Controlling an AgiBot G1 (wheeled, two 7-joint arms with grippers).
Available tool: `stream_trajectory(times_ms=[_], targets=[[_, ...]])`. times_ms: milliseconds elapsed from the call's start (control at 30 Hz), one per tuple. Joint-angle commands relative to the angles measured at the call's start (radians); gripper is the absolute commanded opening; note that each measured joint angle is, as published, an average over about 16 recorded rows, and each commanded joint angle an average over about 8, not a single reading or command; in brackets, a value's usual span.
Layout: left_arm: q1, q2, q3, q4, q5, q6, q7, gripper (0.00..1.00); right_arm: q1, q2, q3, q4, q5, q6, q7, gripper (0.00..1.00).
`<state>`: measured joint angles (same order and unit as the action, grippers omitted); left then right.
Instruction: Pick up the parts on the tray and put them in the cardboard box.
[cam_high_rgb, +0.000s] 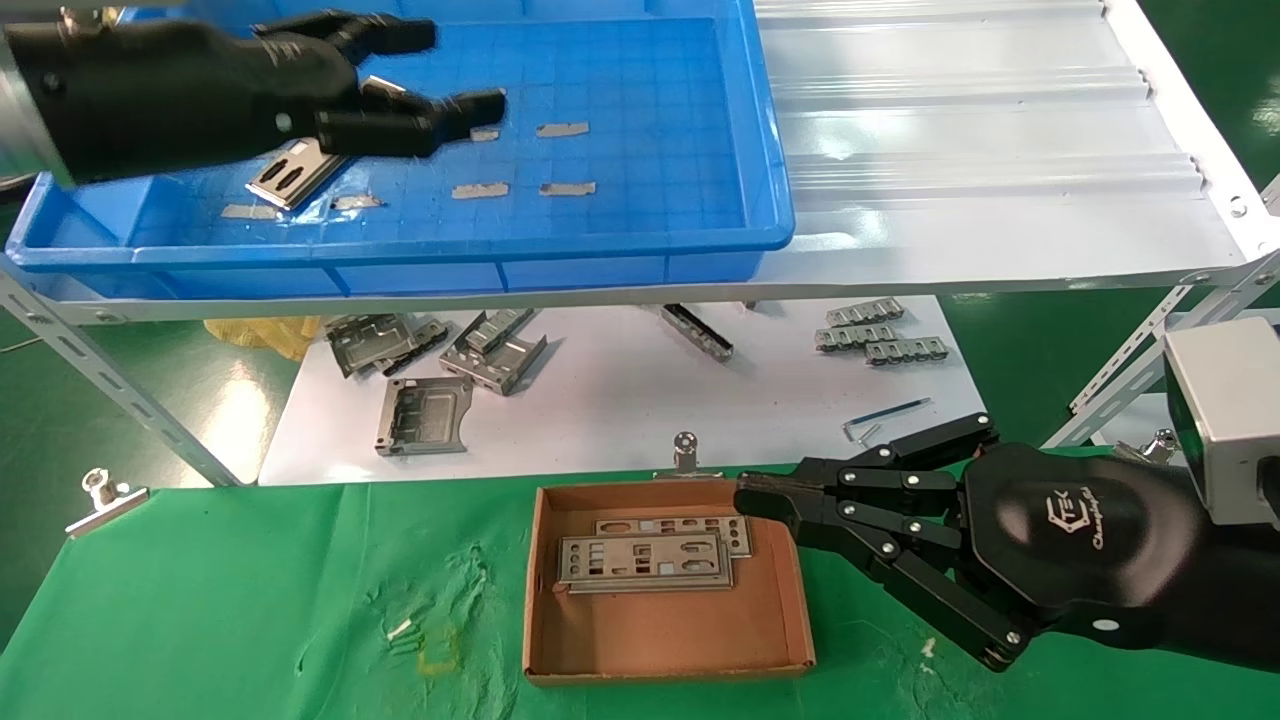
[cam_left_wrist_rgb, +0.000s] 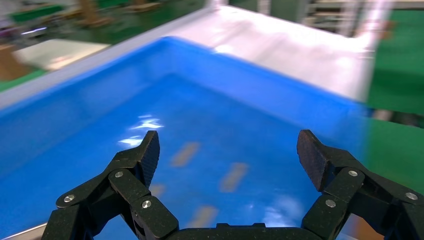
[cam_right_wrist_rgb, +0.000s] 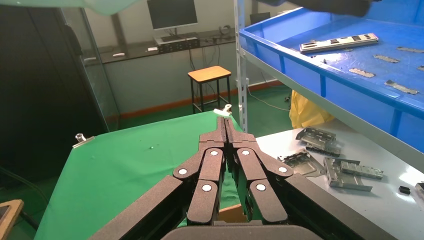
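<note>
Overhead, the left claw (cam_high_rgb: 455, 70) hangs wide open and empty above the blue tray (cam_high_rgb: 640, 245), over the one plate (cam_high_rgb: 296, 172) near its left edge. The right claw (cam_high_rgb: 745, 495) is pinched closed and empty at the cardboard box's (cam_high_rgb: 660, 625) far right corner; two plates (cam_high_rgb: 645, 560) lie inside.

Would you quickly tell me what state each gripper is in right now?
Left gripper: open, holding nothing, above the tray near the remaining part.
Right gripper: closed, holding nothing, beside the cardboard box.

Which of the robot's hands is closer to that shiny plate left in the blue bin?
Left. The left gripper hangs open right above the plate in the tray; the right gripper, shut, sits at the cardboard box.
</note>
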<state>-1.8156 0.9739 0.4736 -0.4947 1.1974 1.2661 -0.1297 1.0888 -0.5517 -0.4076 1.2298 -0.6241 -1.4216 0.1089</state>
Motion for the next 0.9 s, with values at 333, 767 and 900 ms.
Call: stream_trajectory(times_ms=[333,767,900], targets=[[-0.136,0.088,0.042,0.312,0.117,-0.224,0.111,1.0,0.0,0.0,0.0,0.0,0.0,0.0,0.0,0.0],[-0.186,0.129,0.072,0.455,0.166,-0.291,0.097,0.55,0.0,0.0,0.0,0.0,0.0,0.0,0.0,0.0],[-0.193,0.131,0.079,0.466,0.175,-0.283,0.099,0.06,0.0,0.0,0.0,0.0,0.0,0.0,0.0,0.0]])
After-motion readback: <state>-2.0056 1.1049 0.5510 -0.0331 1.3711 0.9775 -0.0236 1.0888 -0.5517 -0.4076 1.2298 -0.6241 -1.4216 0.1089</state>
